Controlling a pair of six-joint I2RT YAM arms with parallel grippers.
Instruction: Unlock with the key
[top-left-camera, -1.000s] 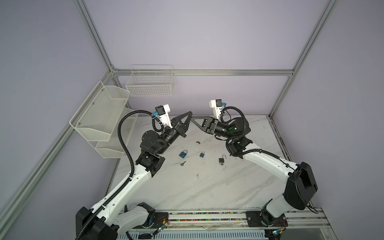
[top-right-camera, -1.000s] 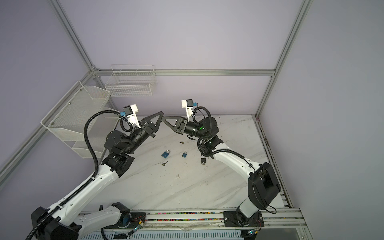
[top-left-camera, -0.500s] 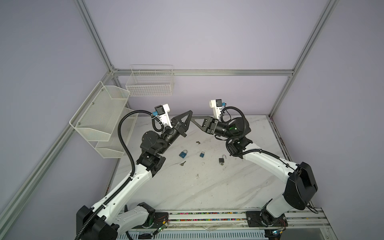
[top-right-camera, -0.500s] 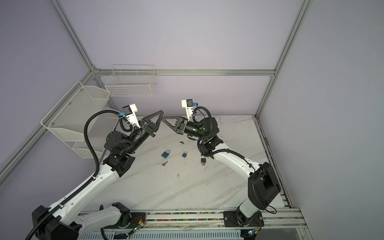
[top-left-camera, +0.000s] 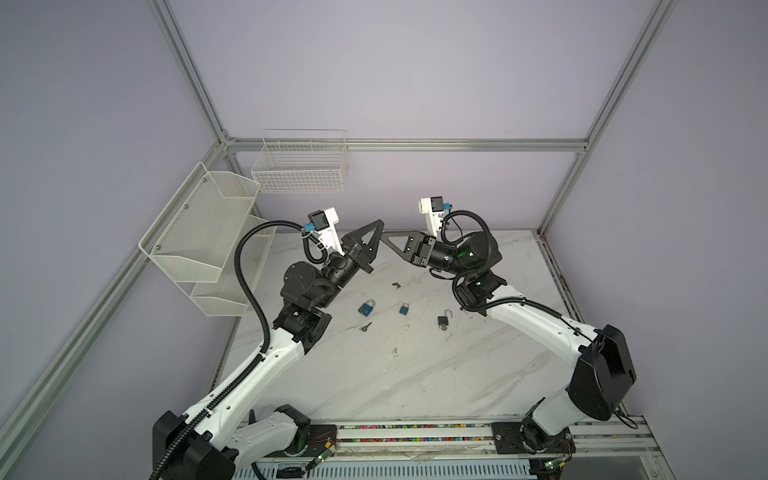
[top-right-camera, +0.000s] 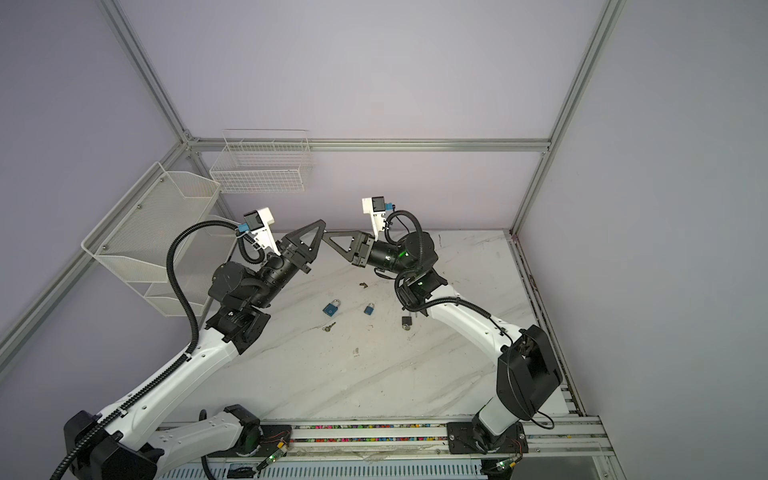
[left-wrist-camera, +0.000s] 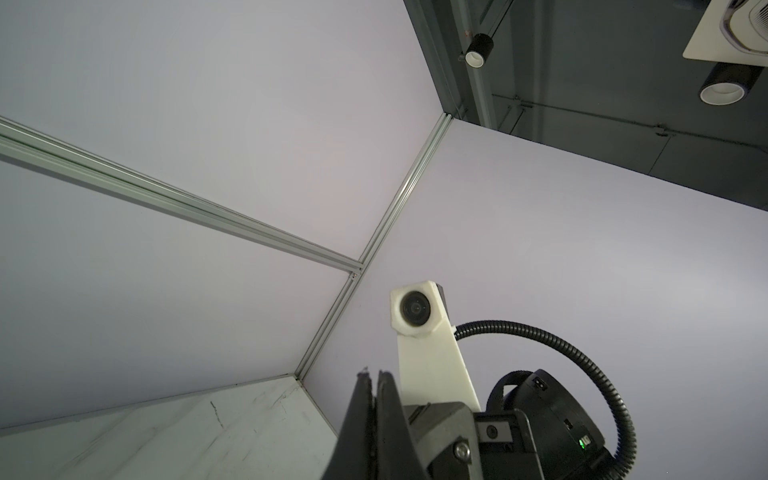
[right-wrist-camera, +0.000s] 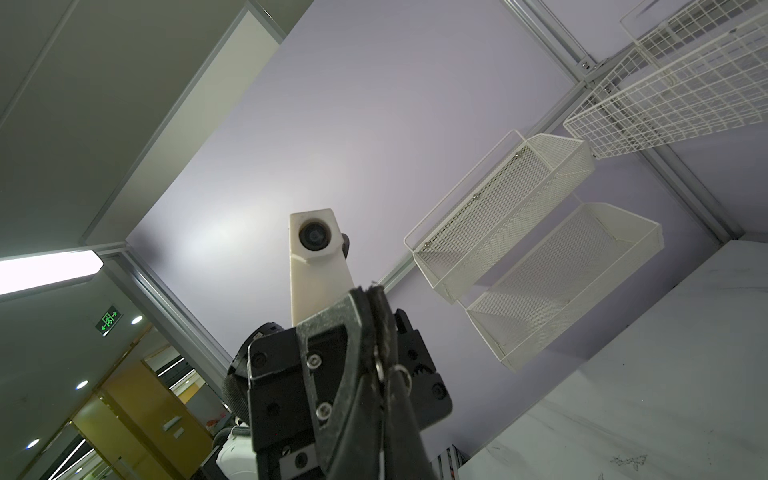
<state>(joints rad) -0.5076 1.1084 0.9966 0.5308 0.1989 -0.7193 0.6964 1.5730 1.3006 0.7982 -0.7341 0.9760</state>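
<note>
The left gripper and the right gripper are raised well above the marble table, their tips almost meeting. Each is pressed shut, and a small metal thing with a ring, likely a key, is seen between the jaws of the right one.

The task's things lie on the table below the tips, toward the arm bases:
- a larger blue padlock
- a smaller blue padlock
- a black padlock, whose shackle is swung open

A key lies just beside the larger blue padlock, on its side away from the tips.

The step in hand is judged to be the handling of this key in the air between the two grippers, with one lock opened and both blue ones shut. For the next move, the left gripper must be opened and closed in the air on the key in the right gripper. The other must hold the key steady.
</note>
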